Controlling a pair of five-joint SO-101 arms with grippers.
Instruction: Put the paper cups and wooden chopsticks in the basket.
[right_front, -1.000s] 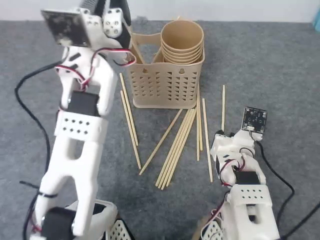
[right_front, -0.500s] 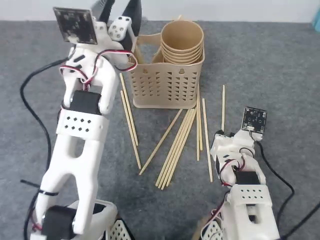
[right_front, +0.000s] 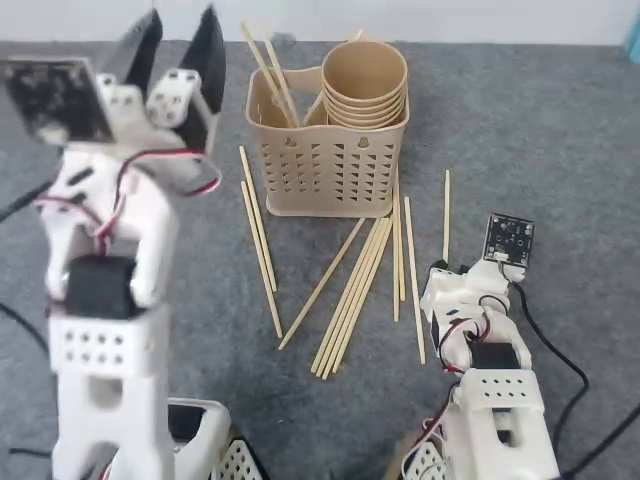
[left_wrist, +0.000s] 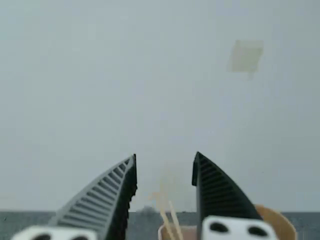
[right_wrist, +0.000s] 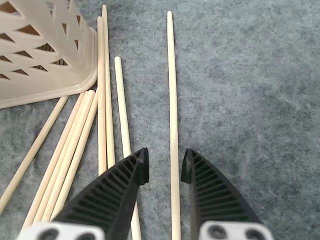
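My left end effector (right_front: 180, 25) hangs released and empty beside the basket (right_front: 325, 170), which holds the paper cups (right_front: 365, 75). My right end effector (right_wrist: 164, 152), jaws parted, straddles one chopstick (right_wrist: 172, 90) on the table (right_front: 560, 150). A shallow pinch could roll it away or snag the neighbouring chopstick (right_wrist: 120, 100).

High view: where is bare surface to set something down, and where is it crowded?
Bare grey carpet lies right of the beige perforated plastic basket, beyond the single outlying wooden chopstick. Crowded: loose wooden chopsticks fan out in front of the basket.
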